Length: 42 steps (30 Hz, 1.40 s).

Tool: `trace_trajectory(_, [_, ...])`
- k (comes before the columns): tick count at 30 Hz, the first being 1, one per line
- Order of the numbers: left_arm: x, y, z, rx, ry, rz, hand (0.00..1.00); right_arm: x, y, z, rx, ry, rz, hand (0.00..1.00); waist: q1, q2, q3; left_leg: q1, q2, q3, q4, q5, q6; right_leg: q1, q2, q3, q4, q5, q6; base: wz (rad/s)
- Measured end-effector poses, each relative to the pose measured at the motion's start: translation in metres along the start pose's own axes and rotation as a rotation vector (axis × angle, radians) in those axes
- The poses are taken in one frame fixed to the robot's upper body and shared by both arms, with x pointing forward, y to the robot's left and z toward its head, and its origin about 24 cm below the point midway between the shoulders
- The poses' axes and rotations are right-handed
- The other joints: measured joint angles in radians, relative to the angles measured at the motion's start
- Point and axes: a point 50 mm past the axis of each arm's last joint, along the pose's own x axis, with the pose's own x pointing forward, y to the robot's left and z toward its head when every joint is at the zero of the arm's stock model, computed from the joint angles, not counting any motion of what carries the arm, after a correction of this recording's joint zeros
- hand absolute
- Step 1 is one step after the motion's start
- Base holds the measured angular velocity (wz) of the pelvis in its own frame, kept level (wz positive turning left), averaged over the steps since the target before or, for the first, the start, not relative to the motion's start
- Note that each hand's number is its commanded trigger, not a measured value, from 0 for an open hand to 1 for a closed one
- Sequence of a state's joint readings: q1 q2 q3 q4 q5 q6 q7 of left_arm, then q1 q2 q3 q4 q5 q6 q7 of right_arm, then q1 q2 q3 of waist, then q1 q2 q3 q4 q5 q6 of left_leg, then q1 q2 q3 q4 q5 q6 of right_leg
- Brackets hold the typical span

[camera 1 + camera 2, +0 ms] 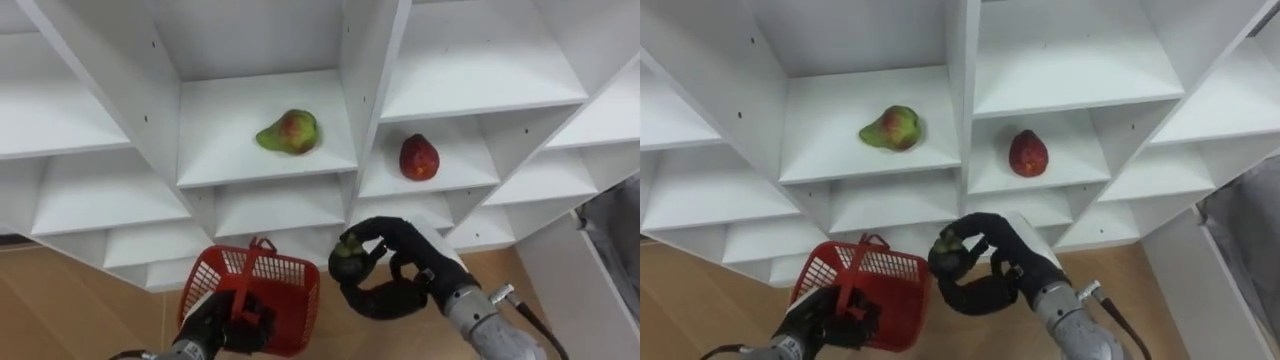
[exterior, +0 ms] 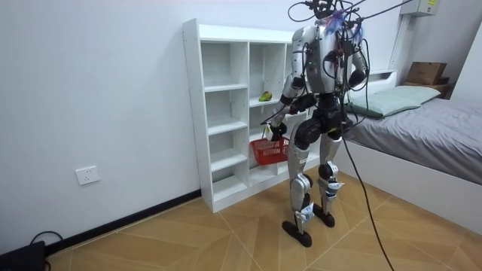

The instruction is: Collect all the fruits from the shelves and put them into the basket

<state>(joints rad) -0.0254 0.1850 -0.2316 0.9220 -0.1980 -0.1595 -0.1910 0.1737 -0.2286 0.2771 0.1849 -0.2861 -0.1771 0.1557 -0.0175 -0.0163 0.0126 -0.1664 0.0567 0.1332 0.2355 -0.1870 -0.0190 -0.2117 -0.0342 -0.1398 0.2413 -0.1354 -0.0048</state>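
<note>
Right hand (image 1: pixel 395 288) is curled around a dark green fruit (image 1: pixel 349 259), just beside the red basket (image 1: pixel 292 278) that the left hand (image 1: pixel 232 326) grips. A green-red fruit (image 1: pixel 289 132) and a red fruit (image 1: pixel 419 157) wait on the closet shelves (image 1: pixel 215 140).

Three fruits (image 1: pixel 289 132) (image 1: pixel 419 157) (image 1: pixel 349 258) (two shelved), one basket (image 1: pixel 288 298), one closet (image 1: pixel 470 60).

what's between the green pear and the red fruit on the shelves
The closet's white upright divider separates them, seen in the left eye view.
</note>
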Motion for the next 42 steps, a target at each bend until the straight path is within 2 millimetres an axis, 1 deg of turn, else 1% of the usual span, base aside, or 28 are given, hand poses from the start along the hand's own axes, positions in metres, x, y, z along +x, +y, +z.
trace_trajectory(3, [0.001,-0.003,0.002,0.0,-0.012,-0.028,1.0,0.0,0.009,-0.008,0.01,0.035,0.035,1.0,0.002,0.001,-0.0007,-0.007,0.0,-0.002,0.001,0.0,0.0,-0.004,0.0,-0.002,0.0,0.0,0.0,0.01])
trace_trajectory(4, [0.001,-0.004,0.003,-0.006,-0.021,-0.031,1.0,0.0,0.01,-0.01,0.01,0.04,0.042,1.0,0.002,0.002,-0.0026,-0.018,0.0,-0.002,0.006,0.0,0.0,-0.016,-0.001,-0.002,0.004,0.0,-0.001,0.0])
trace_trajectory(6, [0.002,-0.005,0.007,-0.018,-0.038,-0.036,1.0,0.005,0.011,-0.01,0.006,0.041,0.051,1.0,0.002,0.001,-0.0026,-0.033,0.0,-0.002,0.011,0.001,0.0,-0.036,-0.002,-0.003,0.016,0.002,-0.002,0.0])
trace_trajectory(11, [0.004,-0.015,0.018,0.006,-0.092,-0.09,1.0,0.015,0.017,-0.008,-0.016,0.032,0.061,1.0,0.004,0.001,-0.0024,-0.066,0.0,-0.001,0.026,0.002,0.001,-0.072,-0.006,-0.008,0.036,0.002,-0.003,0.0])
trace_trajectory(17, [0.008,-0.025,0.026,0.04,-0.118,-0.132,1.0,0.02,0.02,-0.015,-0.033,0.064,0.068,1.0,0.005,-0.003,0.0002,-0.086,-0.001,-0.003,0.038,0.004,0.005,-0.081,-0.014,-0.027,0.035,0.004,-0.005,0.03])
trace_trajectory(21, [0.008,-0.031,0.032,0.051,-0.141,-0.168,1.0,0.022,0.022,-0.014,-0.067,0.064,0.071,1.0,0.016,-0.003,0.0009,-0.101,-0.001,-0.004,0.041,0.004,0.005,-0.093,-0.014,-0.028,0.033,0.005,-0.005,0.0])
trace_trajectory(22, [0.009,-0.033,0.034,0.043,-0.148,-0.179,1.0,0.023,0.022,-0.013,-0.067,0.061,0.07,1.0,0.023,-0.003,0.0014,-0.108,0.0,-0.004,0.041,0.004,0.005,-0.102,-0.014,-0.027,0.034,0.006,-0.006,0.0])
trace_trajectory(25, [0.009,-0.035,0.035,0.034,-0.153,-0.188,1.0,0.025,0.023,-0.011,-0.065,0.055,0.065,1.0,0.029,-0.002,0.0017,-0.123,0.0,-0.004,0.041,0.005,0.005,-0.118,-0.014,-0.026,0.035,0.007,-0.006,0.0])
trace_trajectory(29, [0.009,-0.037,0.036,0.029,-0.158,-0.197,1.0,0.025,0.024,-0.01,-0.061,0.048,0.055,1.0,0.029,0.0,0.003,-0.126,0.0,0.001,0.039,0.005,0.005,-0.123,-0.014,-0.024,0.032,0.007,-0.006,-0.02])
trace_trajectory(30, [0.009,-0.037,0.036,0.025,-0.159,-0.197,1.0,0.025,0.023,-0.01,-0.061,0.047,0.052,0.81,0.03,0.0,0.0032,-0.126,0.0,0.001,0.039,0.005,0.005,-0.123,-0.014,-0.024,0.032,0.007,-0.006,0.0])
trace_trajectory(31, [0.009,-0.038,0.036,0.023,-0.159,-0.197,1.0,0.025,0.023,-0.01,-0.061,0.045,0.046,0.27,0.029,0.001,0.0037,-0.126,0.0,0.001,0.039,0.005,0.005,-0.123,-0.014,-0.024,0.032,0.007,-0.006,0.0])
trace_trajectory(32, [0.009,-0.038,0.036,0.022,-0.16,-0.197,1.0,0.026,0.023,-0.01,-0.061,0.048,0.043,0.0,0.029,0.001,0.0038,-0.126,0.0,0.001,0.039,0.005,0.005,-0.123,-0.014,-0.024,0.032,0.007,-0.006,0.0])
trace_trajectory(42, [0.009,-0.041,0.04,0.006,-0.18,-0.216,1.0,0.029,0.02,-0.016,-0.07,0.068,0.025,0.0,0.031,0.004,0.0052,-0.128,0.0,0.002,0.039,0.005,0.005,-0.125,-0.014,-0.025,0.033,0.007,-0.006,0.0])
